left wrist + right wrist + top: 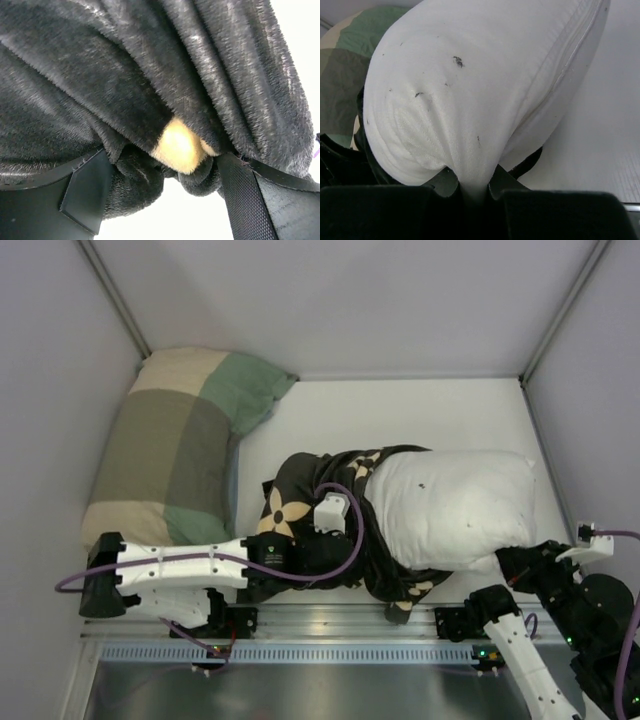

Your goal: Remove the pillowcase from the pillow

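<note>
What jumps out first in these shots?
The white pillow sits mid-table, mostly out of the black flowered pillowcase bunched at its left end. The right gripper pinches the pillow's near corner; the left gripper grips a pillowcase fold. A green-beige checked pillow lies far left.

Plush, fuzzy black pillowcase (150, 75); smooth, matt white woven-cloth pillow (485, 75).

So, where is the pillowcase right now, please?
Top view: the pillowcase sits bunched left of centre around the left end of the pillow, beside the checked pillow, in the left gripper.
</note>
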